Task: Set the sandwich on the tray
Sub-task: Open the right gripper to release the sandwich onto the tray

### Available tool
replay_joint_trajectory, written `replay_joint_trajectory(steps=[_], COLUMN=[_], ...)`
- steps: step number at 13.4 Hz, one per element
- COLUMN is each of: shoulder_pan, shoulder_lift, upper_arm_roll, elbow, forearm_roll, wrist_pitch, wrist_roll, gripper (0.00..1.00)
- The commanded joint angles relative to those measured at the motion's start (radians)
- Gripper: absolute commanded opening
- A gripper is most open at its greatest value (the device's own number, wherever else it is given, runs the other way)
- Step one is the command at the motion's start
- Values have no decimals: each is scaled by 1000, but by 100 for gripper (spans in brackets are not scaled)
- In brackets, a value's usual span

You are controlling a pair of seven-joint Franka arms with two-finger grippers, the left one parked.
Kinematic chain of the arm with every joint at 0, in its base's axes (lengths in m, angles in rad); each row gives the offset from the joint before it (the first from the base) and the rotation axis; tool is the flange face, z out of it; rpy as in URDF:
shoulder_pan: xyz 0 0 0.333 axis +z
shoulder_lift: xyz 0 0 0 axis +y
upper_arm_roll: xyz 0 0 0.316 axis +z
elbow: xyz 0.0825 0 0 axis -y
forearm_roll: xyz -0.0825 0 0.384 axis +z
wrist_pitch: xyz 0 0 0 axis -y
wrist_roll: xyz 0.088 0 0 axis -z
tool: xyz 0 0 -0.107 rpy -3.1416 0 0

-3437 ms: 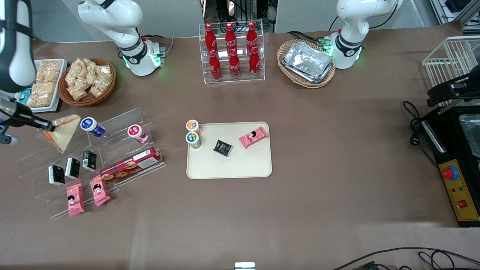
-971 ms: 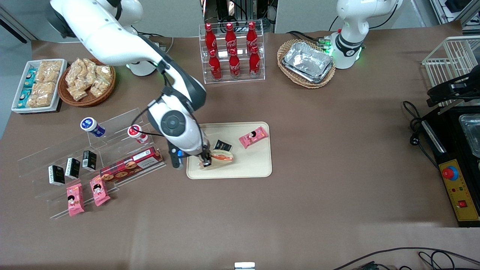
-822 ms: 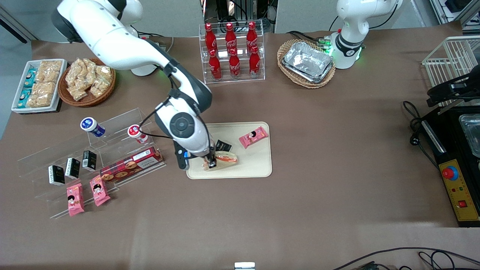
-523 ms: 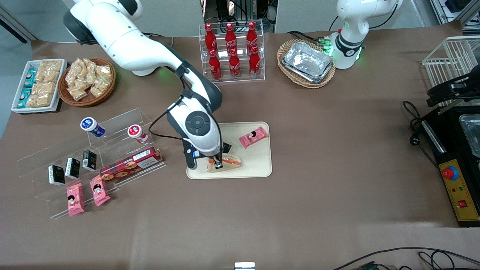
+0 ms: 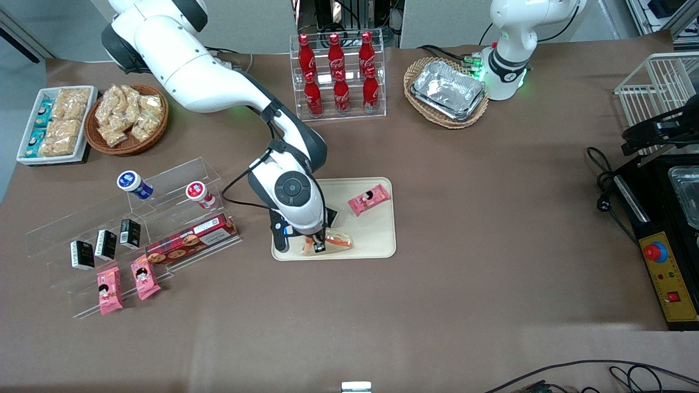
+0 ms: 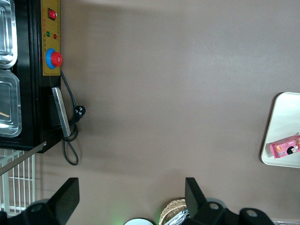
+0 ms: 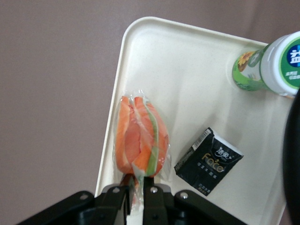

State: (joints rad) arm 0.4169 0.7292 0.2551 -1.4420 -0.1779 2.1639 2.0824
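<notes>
The sandwich (image 5: 334,240), a clear-wrapped wedge with orange and green filling, is over the cream-beige tray (image 5: 377,245) near the tray's edge closest to the front camera. My right gripper (image 5: 319,245) is shut on the wrap at the sandwich's narrow end. In the right wrist view the sandwich (image 7: 140,140) hangs over the tray (image 7: 187,70) close to its rim, pinched between the gripper's (image 7: 138,190) fingers. The tray's corner also shows in the left wrist view (image 6: 286,117).
On the tray lie a pink snack packet (image 5: 369,199), a black packet (image 7: 208,161) and a green-labelled bottle (image 7: 269,68). A clear stand with bottles, black packets, a biscuit box (image 5: 191,237) and pink packets stands toward the working arm's end. A cola rack (image 5: 337,76) stands farther away.
The right arm carried the sandwich from above the clear stand to the tray. In the last second it shifted it nearer the front camera and toward the parked arm's end, still gripped.
</notes>
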Motion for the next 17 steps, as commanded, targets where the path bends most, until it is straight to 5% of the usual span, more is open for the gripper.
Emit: replay_joint_trajectory(steps=[1,4,7,8,9,12,17], shoulder_pan=[3,3,5,16,23,22,8], shoulder_lift=[48,59,61,61,62,65,19], upper_arm_roll=[-2,-8,-27,-25,-25,-25,-25], elbow=[38,38,37,35,32,37,38], forearm_roll=[-29,-34,-47,-113,-165,-172,-46], wrist_pitch=[23,50,69,70,70,71,34], wrist_roll=[28,27,16,-1,-7,-18,-13], gripper=[0,3,28,72,100,100,100])
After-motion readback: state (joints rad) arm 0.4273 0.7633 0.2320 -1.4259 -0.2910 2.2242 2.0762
